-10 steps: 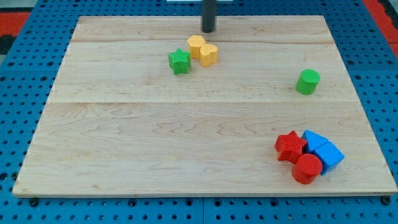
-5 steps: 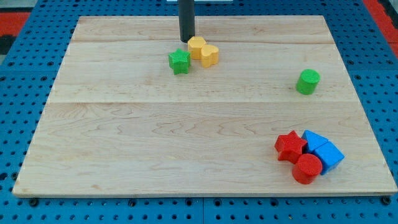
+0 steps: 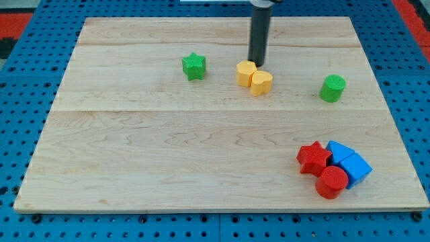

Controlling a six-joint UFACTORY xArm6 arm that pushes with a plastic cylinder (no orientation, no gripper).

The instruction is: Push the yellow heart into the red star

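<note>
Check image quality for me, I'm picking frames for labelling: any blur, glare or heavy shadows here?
Camera view: board and blocks sharp, evenly lit, no glare on the wooden board; only faint soft shadows under blocks; my tip is slightly motion-blurred, just above the two yellow blocks.

You are viewing a wooden board (image 3: 134, 168) lying on a blue pegboard (image 3: 20, 121). It is carrying a green star (image 3: 193, 66), two yellow blocks (image 3: 254, 77), a green cylinder (image 3: 332, 88), a red star (image 3: 313, 158), a red cylinder (image 3: 331, 182) and two blue blocks (image 3: 349, 163).

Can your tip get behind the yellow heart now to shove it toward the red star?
Probably yes: my tip sits just above the yellow heart and the yellow block beside it, with open board down to the red star.
</note>
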